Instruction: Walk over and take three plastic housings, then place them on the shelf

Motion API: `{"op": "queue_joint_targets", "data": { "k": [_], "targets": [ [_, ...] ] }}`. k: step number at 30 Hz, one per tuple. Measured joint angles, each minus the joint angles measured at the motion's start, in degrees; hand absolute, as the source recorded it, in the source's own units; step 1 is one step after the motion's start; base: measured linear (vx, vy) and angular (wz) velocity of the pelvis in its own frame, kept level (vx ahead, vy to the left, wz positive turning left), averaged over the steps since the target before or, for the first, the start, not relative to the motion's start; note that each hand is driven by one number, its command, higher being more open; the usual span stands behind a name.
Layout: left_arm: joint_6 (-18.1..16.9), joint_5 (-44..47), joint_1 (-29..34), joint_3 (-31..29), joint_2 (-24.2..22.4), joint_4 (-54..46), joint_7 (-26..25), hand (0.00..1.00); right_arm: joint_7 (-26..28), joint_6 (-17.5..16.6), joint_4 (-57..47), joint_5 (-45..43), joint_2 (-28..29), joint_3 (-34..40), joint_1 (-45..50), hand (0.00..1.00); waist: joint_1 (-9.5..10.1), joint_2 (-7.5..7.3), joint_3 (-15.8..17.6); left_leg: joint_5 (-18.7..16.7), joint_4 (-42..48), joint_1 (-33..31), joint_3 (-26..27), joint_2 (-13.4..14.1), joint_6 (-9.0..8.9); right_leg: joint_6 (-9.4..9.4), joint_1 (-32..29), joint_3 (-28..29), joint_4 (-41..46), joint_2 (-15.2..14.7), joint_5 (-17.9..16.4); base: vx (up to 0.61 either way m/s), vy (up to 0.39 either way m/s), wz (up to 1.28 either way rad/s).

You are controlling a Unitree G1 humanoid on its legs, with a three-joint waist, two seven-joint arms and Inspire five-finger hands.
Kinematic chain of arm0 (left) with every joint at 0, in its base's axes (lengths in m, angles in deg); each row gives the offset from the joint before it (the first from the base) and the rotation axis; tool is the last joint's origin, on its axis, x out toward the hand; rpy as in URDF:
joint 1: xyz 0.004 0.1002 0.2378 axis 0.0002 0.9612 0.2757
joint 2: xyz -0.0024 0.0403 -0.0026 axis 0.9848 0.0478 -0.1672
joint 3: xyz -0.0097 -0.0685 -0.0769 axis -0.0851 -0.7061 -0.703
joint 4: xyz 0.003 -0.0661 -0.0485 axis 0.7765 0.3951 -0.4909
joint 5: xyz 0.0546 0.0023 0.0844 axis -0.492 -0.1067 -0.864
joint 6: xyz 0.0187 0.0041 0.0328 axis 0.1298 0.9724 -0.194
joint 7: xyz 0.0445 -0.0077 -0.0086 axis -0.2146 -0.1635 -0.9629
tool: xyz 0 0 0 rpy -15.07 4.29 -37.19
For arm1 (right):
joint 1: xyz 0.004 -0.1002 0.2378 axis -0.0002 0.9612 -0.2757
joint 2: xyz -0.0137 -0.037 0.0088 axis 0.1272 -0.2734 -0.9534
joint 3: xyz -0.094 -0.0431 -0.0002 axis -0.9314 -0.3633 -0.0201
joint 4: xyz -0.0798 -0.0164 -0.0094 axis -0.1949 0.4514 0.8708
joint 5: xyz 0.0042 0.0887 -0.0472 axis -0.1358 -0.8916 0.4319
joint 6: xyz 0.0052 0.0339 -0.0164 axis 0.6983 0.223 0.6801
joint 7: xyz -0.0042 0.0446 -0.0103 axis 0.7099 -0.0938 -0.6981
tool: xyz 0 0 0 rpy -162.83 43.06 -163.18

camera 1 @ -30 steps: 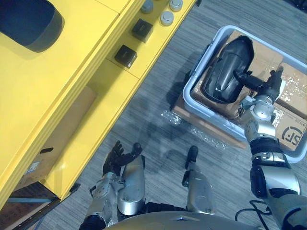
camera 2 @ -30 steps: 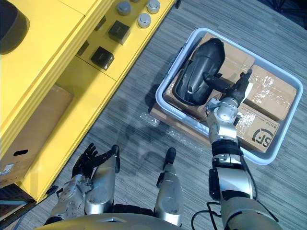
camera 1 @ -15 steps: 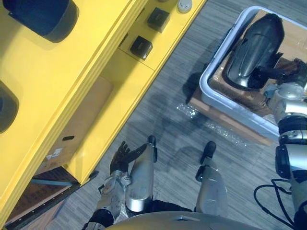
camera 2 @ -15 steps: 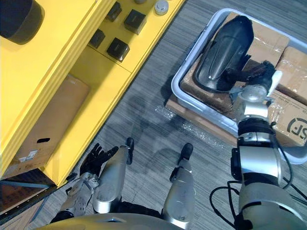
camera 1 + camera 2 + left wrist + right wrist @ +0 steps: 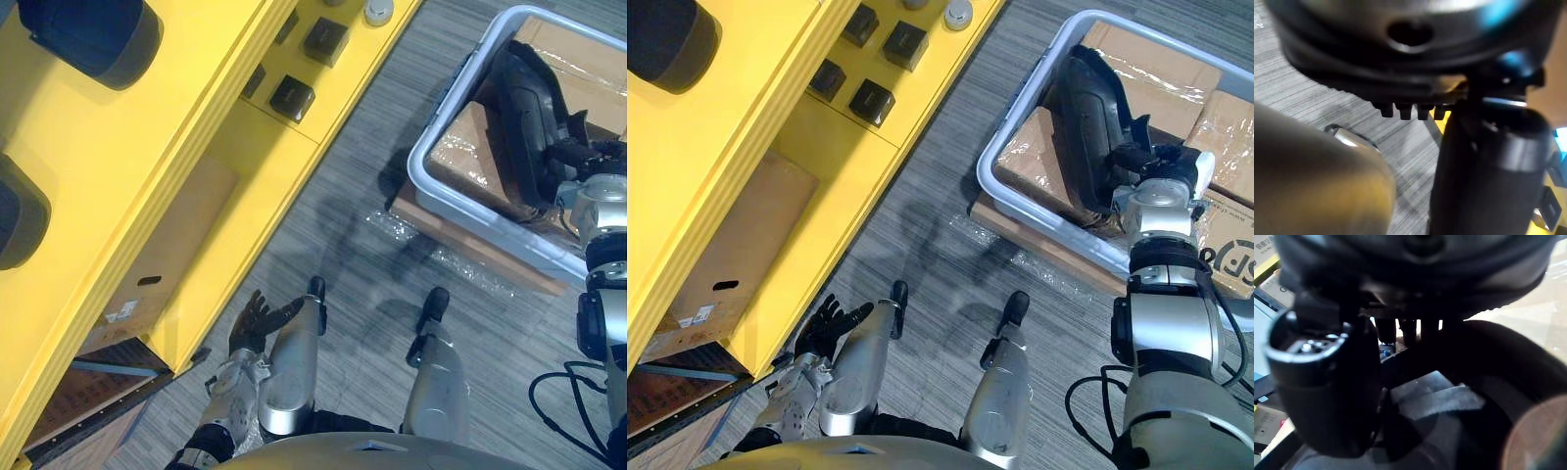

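A black plastic housing (image 5: 524, 108) stands tipped on its edge inside the grey bin (image 5: 441, 196), on the floor at the right. My right hand (image 5: 1156, 162) is at its near rim with fingers curled round the edge. In the right wrist view the thumb (image 5: 1322, 396) and fingers close on the dark housing (image 5: 1508, 396). Two more black housings (image 5: 93, 34) (image 5: 15, 211) lie on top of the yellow shelf (image 5: 147, 166). My left hand (image 5: 257, 318) hangs open low at the left, holding nothing.
Small black boxes (image 5: 291, 96) (image 5: 325, 39) and a silver cap (image 5: 378, 10) sit on the shelf's lower level. A cardboard box (image 5: 167, 255) lies under the shelf. Taped cardboard boxes (image 5: 1225, 264) fill the bin, which rests on a board. Grey carpet lies between shelf and bin.
The housing has tipped from lying flat to standing on its edge as my right hand's fingers curled onto it. The camera has shifted. The left hand has stayed open.
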Motion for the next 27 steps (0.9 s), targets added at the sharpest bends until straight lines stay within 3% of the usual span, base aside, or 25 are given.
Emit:
{"op": "queue_joint_targets", "data": {
  "k": [5,8,13,18,22,27],
  "targets": [
    [0.86,-0.79,0.09,0.37,0.44,-0.54,-0.41,1.00,-0.03,-0.62,0.60,2.22,1.82,-0.45,1.06,0.00,-0.55,0.01,-0.01,0.05,-0.56,2.17,0.49,0.11,0.04,-0.05,1.78,0.12,-0.35,0.00,-0.03,-0.01,0.032,-0.04],
    [2.76,-6.04,1.05,0.17,0.81,-3.39,-3.42,1.00,-0.55,-0.57,-1.56,2.24,3.33,-0.48,3.84,0.00,-1.00,-0.21,0.13,0.23,-2.10,5.02,0.81,0.26,-0.11,-0.14,4.61,0.05,-2.14,0.28,0.09,0.01,0.007,-0.02],
    [7.86,-12.23,4.91,-0.18,1.89,-17.20,-6.12,1.00,-0.52,-2.44,-11.06,4.07,9.42,-0.82,11.04,0.00,-3.67,-3.50,0.34,1.34,-7.39,12.02,2.58,1.44,-1.16,-0.32,10.02,0.34,-6.18,1.61,0.73,0.10,-0.004,-0.14],
    [13.81,-14.67,5.21,-0.06,1.90,-32.57,-7.19,1.00,0.26,-3.02,-24.26,10.34,16.10,-0.44,21.49,0.00,-5.34,-5.47,-0.05,1.57,-10.83,17.81,3.88,2.60,-1.45,-0.57,13.26,0.51,-6.26,2.75,0.63,0.12,-0.016,-0.16],
    [17.53,-23.86,2.44,-0.16,4.17,-37.62,-7.95,1.00,0.52,-2.41,-27.40,13.43,23.28,-1.41,29.41,0.00,-6.47,-8.33,-4.08,1.65,-13.35,21.21,5.38,2.59,-1.51,-0.78,16.02,0.51,-9.00,2.98,0.50,0.06,0.003,-0.13],
    [19.81,-30.19,0.09,0.26,4.59,-38.45,-7.42,1.00,0.83,-1.54,-28.56,15.62,24.11,-1.62,32.97,0.00,-6.76,-8.92,-7.40,1.67,-14.26,23.07,5.72,2.58,-1.57,-0.73,17.81,0.58,-10.09,3.11,0.67,0.01,-0.002,-0.02]
  ]
}}
